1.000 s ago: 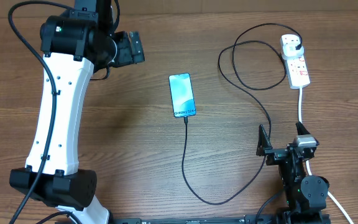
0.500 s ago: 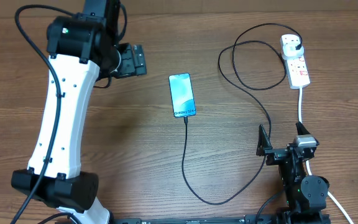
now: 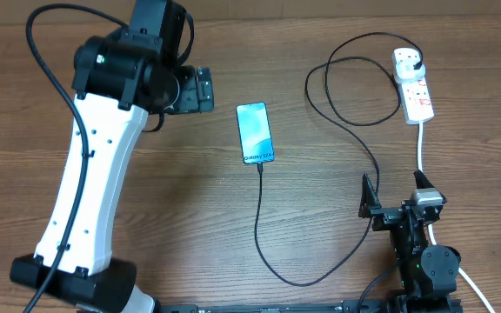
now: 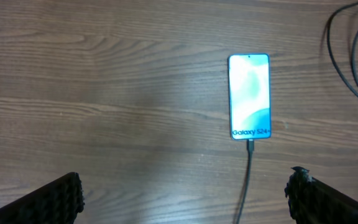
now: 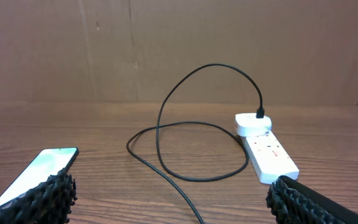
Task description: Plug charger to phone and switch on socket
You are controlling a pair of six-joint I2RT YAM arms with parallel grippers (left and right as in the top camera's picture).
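Observation:
The phone [image 3: 256, 133] lies flat mid-table, cyan screen up; the left wrist view shows it too [image 4: 249, 96]. The black charger cable [image 3: 260, 217] meets the phone's bottom edge, loops across the table and ends in a white charger plug [image 3: 417, 63] seated in the white socket [image 3: 414, 85] at the far right. My left gripper [image 3: 205, 90] hovers open just left of the phone, with nothing between its fingers [image 4: 55, 199]. My right gripper [image 3: 396, 193] stands open near the front edge, short of the socket [image 5: 266, 149], and holds nothing.
The socket's thick white lead [image 3: 421, 148] runs down past the right arm's base. A brown cardboard wall [image 5: 179, 50] closes off the far side of the wooden table [image 3: 172, 200]. The charger cable [image 5: 185, 180] crosses the wood in front of my right gripper.
My left arm has swung to the right, bringing its open gripper closer to the phone. The right arm, phone, cable and socket have not moved.

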